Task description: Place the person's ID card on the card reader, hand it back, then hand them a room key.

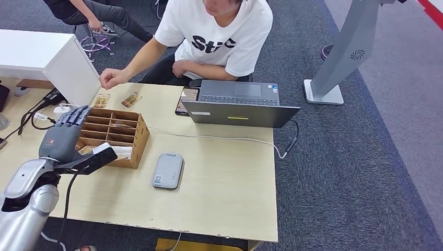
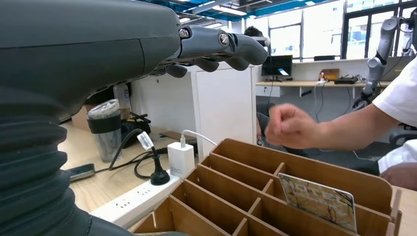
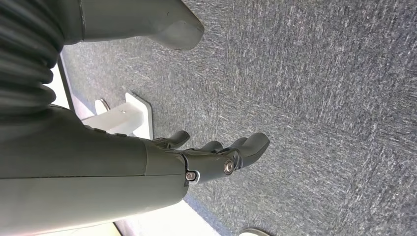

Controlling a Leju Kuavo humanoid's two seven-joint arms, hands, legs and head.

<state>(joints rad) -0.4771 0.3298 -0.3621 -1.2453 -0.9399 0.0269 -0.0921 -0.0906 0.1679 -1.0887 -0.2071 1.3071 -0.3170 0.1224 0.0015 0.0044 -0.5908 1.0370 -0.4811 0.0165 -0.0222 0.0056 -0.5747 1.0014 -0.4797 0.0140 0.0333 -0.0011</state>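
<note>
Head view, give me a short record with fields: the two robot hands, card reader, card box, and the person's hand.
left robot hand: open, above the wooden divider box
right robot hand: empty, hanging over grey carpet
card reader: bare, on table beside box
room key card: upright in a box slot
person's hand: closed fist beyond the box

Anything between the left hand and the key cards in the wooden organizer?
Nothing visible. The left hand hovers empty over the organizer, whose slots are open on top. One card stands upright in a slot below the fingers. The person's fist sits beyond the box, not over it.
</note>
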